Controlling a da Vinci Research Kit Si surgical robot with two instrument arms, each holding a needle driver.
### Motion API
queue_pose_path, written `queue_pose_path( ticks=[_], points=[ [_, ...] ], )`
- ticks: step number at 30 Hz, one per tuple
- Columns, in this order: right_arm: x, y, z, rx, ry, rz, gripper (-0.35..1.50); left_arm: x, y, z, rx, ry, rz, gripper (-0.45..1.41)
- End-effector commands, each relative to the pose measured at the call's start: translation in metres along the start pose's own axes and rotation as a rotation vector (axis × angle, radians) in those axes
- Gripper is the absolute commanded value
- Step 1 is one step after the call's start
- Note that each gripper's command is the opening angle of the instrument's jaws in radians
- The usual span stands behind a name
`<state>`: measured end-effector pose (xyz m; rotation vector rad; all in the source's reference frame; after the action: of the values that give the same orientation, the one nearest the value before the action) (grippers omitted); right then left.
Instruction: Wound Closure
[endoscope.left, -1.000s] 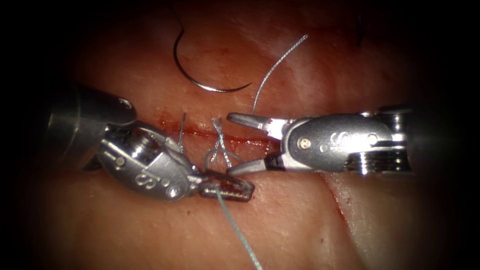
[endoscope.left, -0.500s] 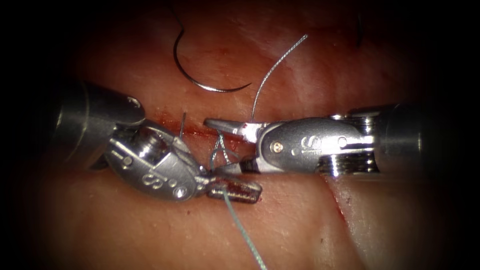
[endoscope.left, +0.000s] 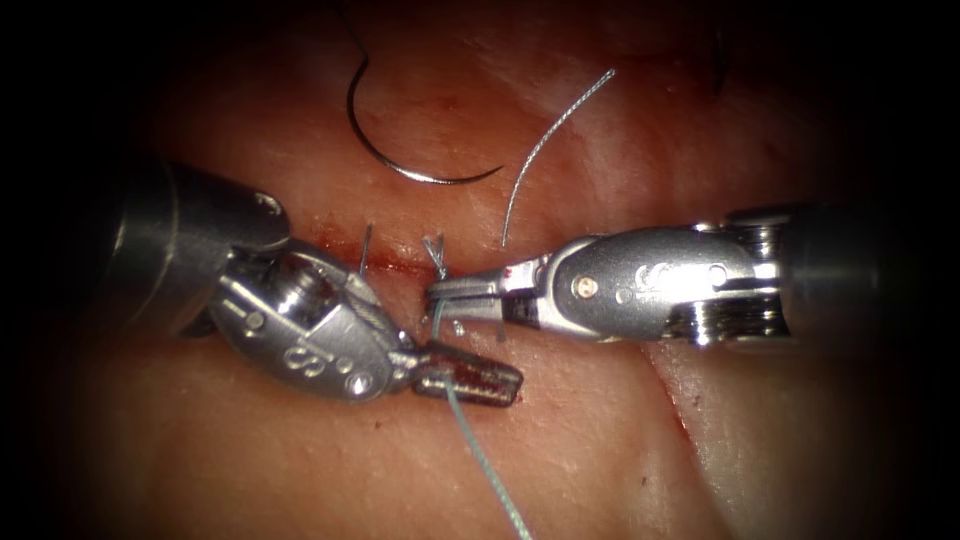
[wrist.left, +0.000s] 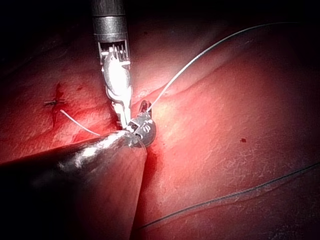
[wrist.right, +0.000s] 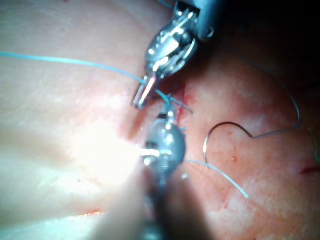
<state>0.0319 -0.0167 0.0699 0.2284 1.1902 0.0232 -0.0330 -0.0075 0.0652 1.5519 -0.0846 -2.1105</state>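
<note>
- My left tool sits on the near side of the cut, jaws clamped on the pale blue-green thread; the strand leaves those jaws and trails away from the wound toward the camera.
- My right tool has its jaws drawn together, narrow, right at the knot on the cut. A second ago they stood wide open on either side of that knot; they have since come forward and closed on the strands there.
- From just behind the right tool's jaws a stiff grey thread tail rises up and away over the tissue, its free end well clear of both tools.
- The curved needle lies loose on the tissue beyond the cut, well apart from both tools, held by neither and not in the tissue. It has not moved over the last second.
- Between the two tools, just past my left tool's wrist, a short cut end of thread stands up from an earlier stitch.
- Red fluid lines the cut beside my left tool.
- On my right wrist camera I see the left tool gripping the blue thread, with the needle lying off to the side of my own tool.
- On my left wrist camera the right tool comes down to meet my left tool at the knot.
</note>
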Motion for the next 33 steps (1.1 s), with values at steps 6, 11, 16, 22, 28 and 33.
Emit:
queue_pose_path(
  ticks=[6,11,16,22,28,33],
  points=[
    [-0.002,0.0012,-0.0002,-0.026,-0.058,0.084,-0.35,-0.0002,-0.0007,0.0007,0.041,-0.06,-0.099,1.03],
    [-0.0036,0.0012,-0.0002,-0.026,-0.112,0.167,-0.35,0.0004,-0.0015,0.0003,0.084,-0.113,-0.213,1.31],
    [-0.0051,0.0014,-0.0003,-0.032,-0.136,0.264,-0.35,0.0014,-0.001,0.0005,0.092,-0.123,-0.219,1.3],
    [-0.0065,0.0026,-0.0011,-0.049,-0.144,0.371,-0.35,0.0027,-0.0004,0.0008,0.098,-0.133,-0.198,1.2],
    [-0.0078,0.0034,-0.0009,-0.06,-0.179,0.451,-0.35,0.0041,-0.0003,0.0016,0.129,-0.124,-0.134,1.09],
    [-0.0082,0.0034,-0.0007,-0.062,-0.188,0.453,-0.35,0.0053,-0.0005,0.0024,0.16,-0.117,-0.077,0.99]
  ],
)
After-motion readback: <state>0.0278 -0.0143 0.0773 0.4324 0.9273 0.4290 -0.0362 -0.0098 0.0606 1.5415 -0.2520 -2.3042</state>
